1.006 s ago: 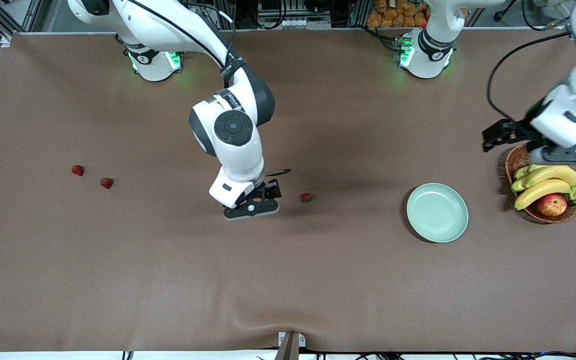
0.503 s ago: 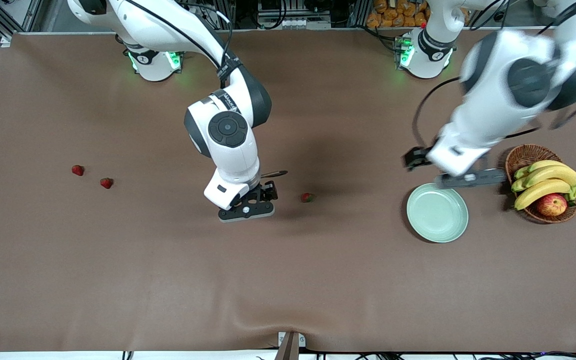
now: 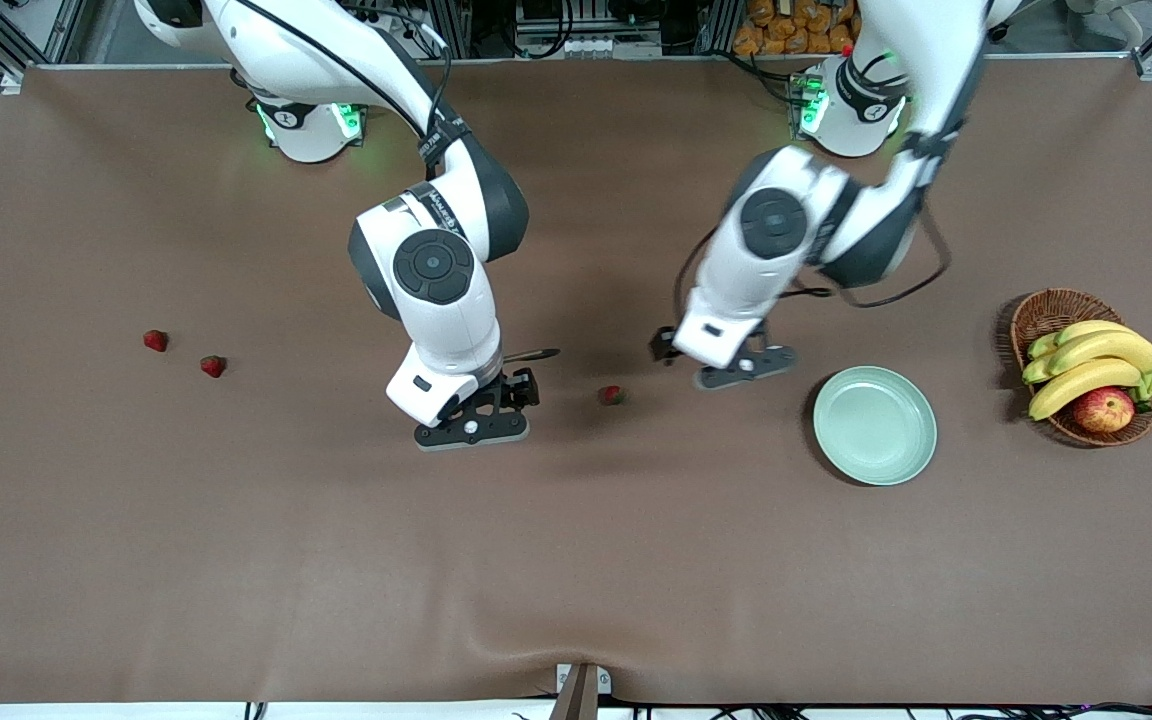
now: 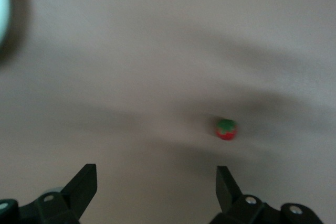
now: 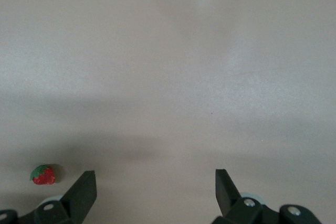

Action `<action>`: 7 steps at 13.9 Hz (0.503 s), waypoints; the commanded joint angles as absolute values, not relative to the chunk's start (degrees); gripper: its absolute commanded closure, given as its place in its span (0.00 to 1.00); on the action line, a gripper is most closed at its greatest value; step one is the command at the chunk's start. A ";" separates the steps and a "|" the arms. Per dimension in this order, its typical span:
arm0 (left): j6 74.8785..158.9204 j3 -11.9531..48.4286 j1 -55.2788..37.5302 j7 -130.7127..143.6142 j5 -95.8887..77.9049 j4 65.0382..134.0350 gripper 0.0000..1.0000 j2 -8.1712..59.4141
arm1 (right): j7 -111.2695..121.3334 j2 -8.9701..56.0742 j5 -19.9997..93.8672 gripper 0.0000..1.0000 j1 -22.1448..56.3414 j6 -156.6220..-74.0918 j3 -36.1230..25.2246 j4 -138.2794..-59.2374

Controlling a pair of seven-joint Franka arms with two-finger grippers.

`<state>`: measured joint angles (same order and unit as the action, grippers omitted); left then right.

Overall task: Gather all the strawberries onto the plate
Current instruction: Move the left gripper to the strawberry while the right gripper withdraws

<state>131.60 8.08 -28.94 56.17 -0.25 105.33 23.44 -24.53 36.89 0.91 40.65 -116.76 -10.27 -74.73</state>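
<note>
Three strawberries lie on the brown table: one in the middle (image 3: 612,395) and two close together (image 3: 213,366) (image 3: 155,340) toward the right arm's end. The mint-green plate (image 3: 874,425) is empty, toward the left arm's end. My left gripper (image 3: 726,362) hovers open and empty between the plate and the middle strawberry. Its wrist view shows that strawberry (image 4: 226,129) ahead of the open gripper (image 4: 156,182). My right gripper (image 3: 498,398) is open and empty over bare table beside the middle strawberry. One strawberry (image 5: 43,174) shows beside the right gripper (image 5: 156,184) in its wrist view.
A brown wicker basket (image 3: 1038,312) with bananas (image 3: 1096,362) and an apple (image 3: 1103,409) stands beside the plate at the left arm's end. The plate's rim (image 4: 2,14) shows at the edge of the left wrist view.
My left arm has swept from over the basket, across the plate, to the table beside the middle strawberry. My right gripper has drifted away from that strawberry toward the right arm's end.
</note>
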 commanded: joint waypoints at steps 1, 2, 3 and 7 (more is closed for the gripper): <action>133.50 7.47 -32.16 66.85 0.88 97.77 0.00 31.17 | -25.14 35.24 0.53 0.00 39.47 -115.93 -10.72 -75.94; 133.51 7.47 -33.47 69.67 1.66 94.69 0.00 33.99 | -25.14 35.07 0.53 0.00 38.77 -115.67 -10.81 -75.94; 133.51 7.30 -34.53 72.13 2.89 92.31 0.00 36.45 | -25.14 34.89 0.53 0.00 37.80 -115.40 -10.81 -75.94; 134.99 7.21 -35.60 76.99 7.03 88.59 0.09 42.62 | -24.96 34.19 0.53 0.00 33.85 -113.91 -10.72 -75.94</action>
